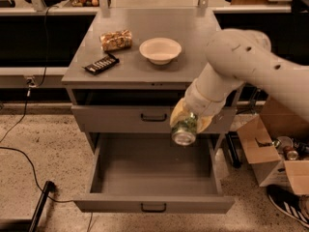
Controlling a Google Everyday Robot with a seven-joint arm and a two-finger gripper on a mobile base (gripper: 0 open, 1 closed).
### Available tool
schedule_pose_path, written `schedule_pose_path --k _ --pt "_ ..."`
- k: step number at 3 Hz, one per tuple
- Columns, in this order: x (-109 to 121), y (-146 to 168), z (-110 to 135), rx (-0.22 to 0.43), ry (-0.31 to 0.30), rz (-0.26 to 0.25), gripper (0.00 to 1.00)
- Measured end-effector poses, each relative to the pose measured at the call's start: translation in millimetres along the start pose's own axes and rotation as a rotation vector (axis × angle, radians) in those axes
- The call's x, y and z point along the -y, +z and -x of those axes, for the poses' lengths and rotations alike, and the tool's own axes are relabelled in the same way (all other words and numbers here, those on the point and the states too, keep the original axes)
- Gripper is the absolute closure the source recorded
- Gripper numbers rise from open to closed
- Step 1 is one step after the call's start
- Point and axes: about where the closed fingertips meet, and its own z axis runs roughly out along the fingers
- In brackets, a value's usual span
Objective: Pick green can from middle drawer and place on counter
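My gripper [186,122] is shut on the green can [184,131], which hangs with its silver end toward the camera. It is held in the air in front of the upper drawer front, above the right part of the open middle drawer [154,204]. The drawer is pulled fully out and its grey floor shows nothing in it. The counter [193,33] lies behind and above the can. My white arm comes in from the right and covers the counter's right front corner.
On the counter stand a cream bowl [160,50], a tan wrapped snack packet [116,40] and a black flat bar [101,64]. A cardboard box [277,161] with cans sits on the floor at right. A black cable [29,161] runs on the floor at left.
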Motion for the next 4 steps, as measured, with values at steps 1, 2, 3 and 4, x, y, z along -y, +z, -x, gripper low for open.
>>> schedule_pose_path --k 1,2,3,4 --pt "6 -54 -40 -0.089 -0.008 0.051 1.0" --pt "8 -81 -93 -0.16 0.018 0.107 1.0" --pt "6 -94 -145 -0.221 0.078 0.143 1.0" --pt "-9 -98 -187 -0.266 0.181 0.161 0.82"
